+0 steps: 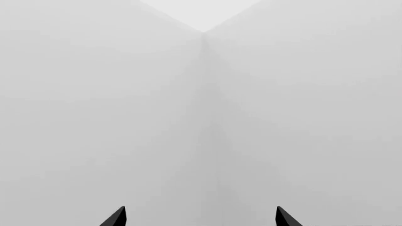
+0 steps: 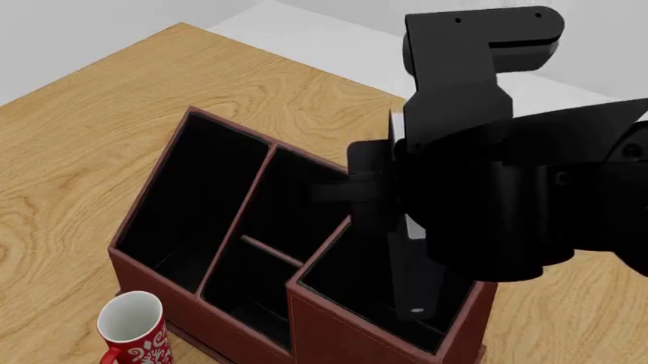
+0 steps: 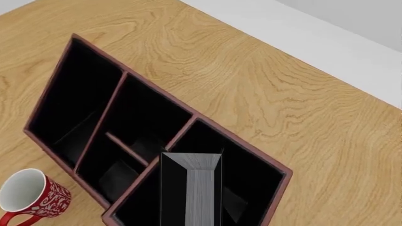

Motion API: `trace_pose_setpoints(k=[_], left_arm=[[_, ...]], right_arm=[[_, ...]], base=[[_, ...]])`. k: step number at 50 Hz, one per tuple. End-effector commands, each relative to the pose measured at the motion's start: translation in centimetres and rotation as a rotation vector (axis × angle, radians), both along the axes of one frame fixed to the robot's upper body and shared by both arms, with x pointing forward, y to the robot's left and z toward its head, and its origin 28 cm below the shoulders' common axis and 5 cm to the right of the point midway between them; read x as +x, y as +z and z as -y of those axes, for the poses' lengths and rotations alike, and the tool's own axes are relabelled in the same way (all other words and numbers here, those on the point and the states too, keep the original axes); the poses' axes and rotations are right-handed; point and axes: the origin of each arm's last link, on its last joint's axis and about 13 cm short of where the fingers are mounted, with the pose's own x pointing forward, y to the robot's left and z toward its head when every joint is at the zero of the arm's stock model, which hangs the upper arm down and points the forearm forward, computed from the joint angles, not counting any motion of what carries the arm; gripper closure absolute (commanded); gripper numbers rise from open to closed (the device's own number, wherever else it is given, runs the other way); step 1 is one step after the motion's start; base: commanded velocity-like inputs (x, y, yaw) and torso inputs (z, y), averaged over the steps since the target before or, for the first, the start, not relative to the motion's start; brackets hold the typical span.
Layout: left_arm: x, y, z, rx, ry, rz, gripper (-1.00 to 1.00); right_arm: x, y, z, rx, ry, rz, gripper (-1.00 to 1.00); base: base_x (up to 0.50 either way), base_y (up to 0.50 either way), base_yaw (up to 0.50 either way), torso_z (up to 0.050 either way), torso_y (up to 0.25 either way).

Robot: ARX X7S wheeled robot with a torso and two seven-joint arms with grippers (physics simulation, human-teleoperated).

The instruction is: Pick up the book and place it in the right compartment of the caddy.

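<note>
Blocky matte-black right arm [image 2: 486, 152], tiny pale screws, pointed black fingertips [image 1: 116, 217].

A light wooden tabletop with swirling grain [image 2: 91, 144] fills most of the head view and the right wrist view. Beyond its far edge lies a plain pale grey floor [image 3: 326, 33]. The left wrist view shows two bare, pale grey walls [image 1: 94, 117] meeting in a corner, evenly lit.

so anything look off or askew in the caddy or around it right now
Nothing stands out. The book is being lowered upright by the right gripper into the caddy's right compartment, and the red mug sits upright beside it.
</note>
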Motion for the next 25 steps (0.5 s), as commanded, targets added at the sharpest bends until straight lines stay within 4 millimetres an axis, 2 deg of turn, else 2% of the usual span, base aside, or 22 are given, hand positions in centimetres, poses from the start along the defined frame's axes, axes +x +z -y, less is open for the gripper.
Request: trace_pose_setpoints(k=[1,25], left_arm=[[0.1,-0.1,0.1,0.005,0.002,-0.005,-1.0],[0.2,-0.1,0.2,0.016,0.0,-0.011,-1.0]], right_arm=[[0.6,0.0,0.3,-0.023,-0.006,0.036,1.0],[1.5,-1.5,0.4,-0.022,0.001,0.015,1.0]], base=[[0.0,0.0,0.0,0.0,0.01],[0.0,0.0,0.0,0.0,0.001]])
